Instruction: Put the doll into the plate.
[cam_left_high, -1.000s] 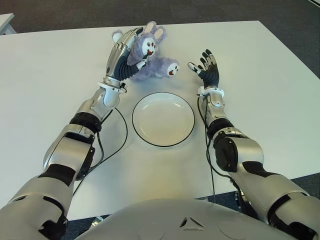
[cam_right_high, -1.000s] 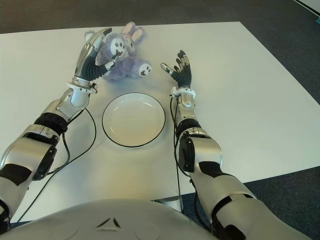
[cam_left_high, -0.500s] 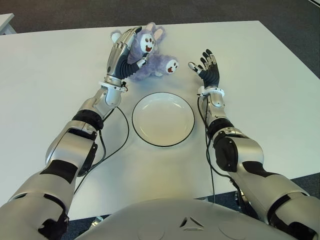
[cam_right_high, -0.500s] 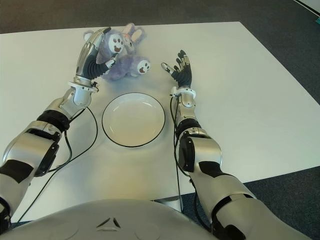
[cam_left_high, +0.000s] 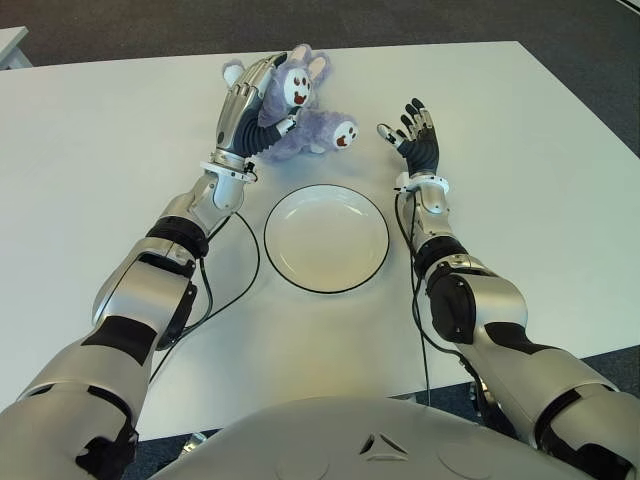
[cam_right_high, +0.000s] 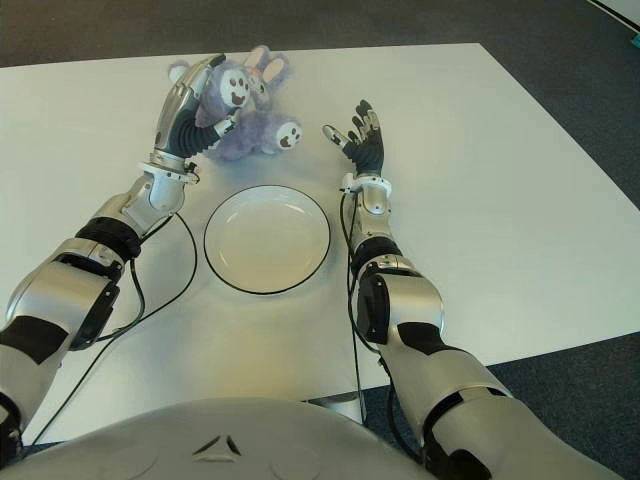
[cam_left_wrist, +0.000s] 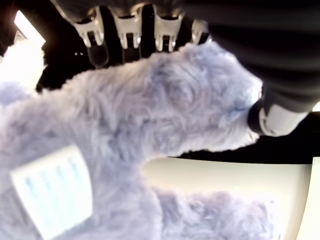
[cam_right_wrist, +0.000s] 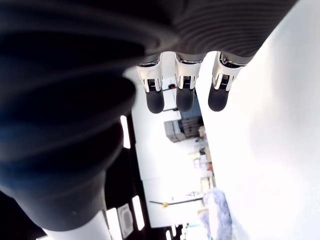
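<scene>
While the left robot hand (cam_left_high: 243, 107) is open around the doll (cam_left_high: 300, 118) beyond the plate (cam_left_high: 326, 238), the right robot hand (cam_left_high: 416, 135) shows spread nearby.

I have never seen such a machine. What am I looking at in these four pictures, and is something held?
This is a humanoid robot with two arms, seen mostly from its own head. The two wide pictures come from its two eyes, looking down at a white table. The two close pictures come from cameras on its wrists. On the table lies an empty white plate. The left robot hand is open around, but not gripping, a purple plush doll just beyond the plate; its wrist picture is filled with the fur. The right robot hand is open and holds nothing, to the right of the doll.
</scene>
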